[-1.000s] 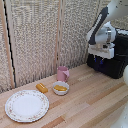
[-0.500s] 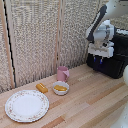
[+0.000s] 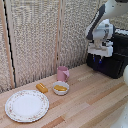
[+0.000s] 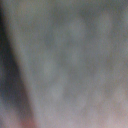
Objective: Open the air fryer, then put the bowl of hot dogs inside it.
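The glossy black air fryer point(image 3: 116, 56) stands at the exterior view's right on the wooden table. My gripper point(image 3: 98, 62) hangs under its white block right at the fryer's front face, dark fingers against the black drawer. The handle cannot be made out against that black front, and I cannot see whether the fingers are closed on it. The small white bowl point(image 3: 61, 89) with orange-yellow hot dogs point(image 3: 60, 88) sits well away, toward the exterior view's left. The wrist view is a grey blur that shows nothing I can name.
A pink cup point(image 3: 63, 74) stands just behind the bowl. A lone orange sausage piece point(image 3: 42, 88) lies beside it, and a large floral-rimmed plate point(image 3: 26, 105) sits at the front left. A woven screen point(image 3: 40, 35) backs the table.
The gripper has shifted only slightly at the fryer's front. The bowl, cup, plate and sausage piece have not moved.
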Controlling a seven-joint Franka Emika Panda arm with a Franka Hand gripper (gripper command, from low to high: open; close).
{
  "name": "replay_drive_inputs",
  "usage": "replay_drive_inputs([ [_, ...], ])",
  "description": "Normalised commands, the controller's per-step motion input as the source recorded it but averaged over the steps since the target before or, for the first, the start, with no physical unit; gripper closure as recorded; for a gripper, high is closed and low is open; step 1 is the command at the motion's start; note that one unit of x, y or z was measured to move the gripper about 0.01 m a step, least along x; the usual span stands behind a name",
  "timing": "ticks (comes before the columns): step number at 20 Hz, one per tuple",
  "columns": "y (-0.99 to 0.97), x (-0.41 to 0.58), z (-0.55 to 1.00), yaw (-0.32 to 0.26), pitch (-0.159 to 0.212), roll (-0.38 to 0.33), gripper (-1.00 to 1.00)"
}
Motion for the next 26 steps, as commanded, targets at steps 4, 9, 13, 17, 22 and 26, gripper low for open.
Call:
replay_drive_inputs([
  [4,0.62,-0.39,0.34,0.01,-0.012,0.0,1.0],
  [9,0.91,-0.11,0.38,-0.007,0.001,0.0,1.0],
  [13,0.89,0.129,0.37,-0.042,0.024,0.0,1.0],
  [17,0.89,0.131,0.33,-0.042,0.037,0.0,1.0],
  [22,0.84,-0.023,0.43,-0.049,0.005,0.0,1.0],
  [26,0.85,-0.334,0.48,-0.008,-0.039,-0.002,1.0],
])
